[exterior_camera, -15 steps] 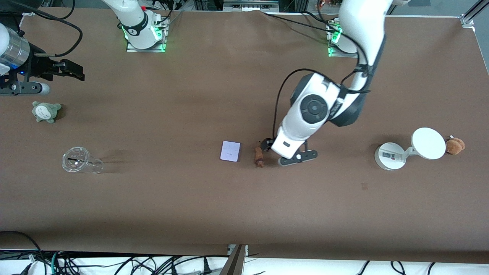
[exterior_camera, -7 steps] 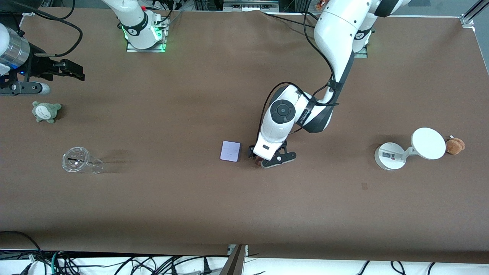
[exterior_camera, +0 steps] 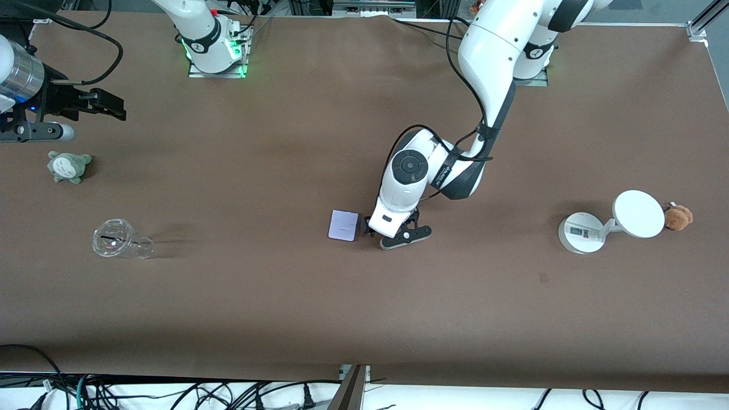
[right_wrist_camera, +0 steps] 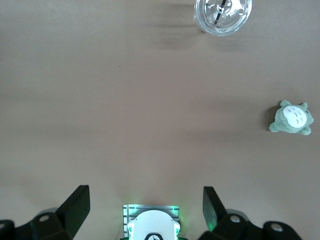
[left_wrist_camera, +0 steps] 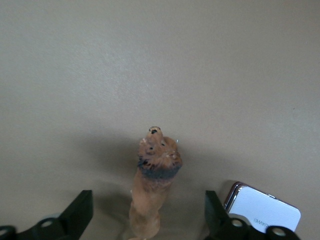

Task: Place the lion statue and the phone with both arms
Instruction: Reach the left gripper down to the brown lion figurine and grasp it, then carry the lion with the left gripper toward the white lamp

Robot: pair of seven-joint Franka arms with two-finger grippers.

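Observation:
The lion statue point(left_wrist_camera: 152, 192) is a narrow orange-brown figurine with a dark mane, lying on the table. In the left wrist view it sits between the open fingers of my left gripper point(left_wrist_camera: 148, 220), with neither finger touching it. In the front view my left gripper point(exterior_camera: 379, 232) is down at the table's middle and hides the statue. The phone point(exterior_camera: 344, 225), a flat pale lavender rectangle, lies right beside that gripper toward the right arm's end; it also shows in the left wrist view point(left_wrist_camera: 265, 215). My right gripper point(exterior_camera: 108, 106) waits open and empty at the right arm's end.
A grey-green plush point(exterior_camera: 69, 166) and an upright clear cup are at the right arm's end; both show in the right wrist view, the plush point(right_wrist_camera: 292, 119) and the cup point(right_wrist_camera: 223, 15). A white round-based stand point(exterior_camera: 608, 222) and a brown plush point(exterior_camera: 679, 217) sit at the left arm's end.
My left gripper has moved toward the phone and come over the lion statue, which the hand now hides in the front view. The right arm has not moved.

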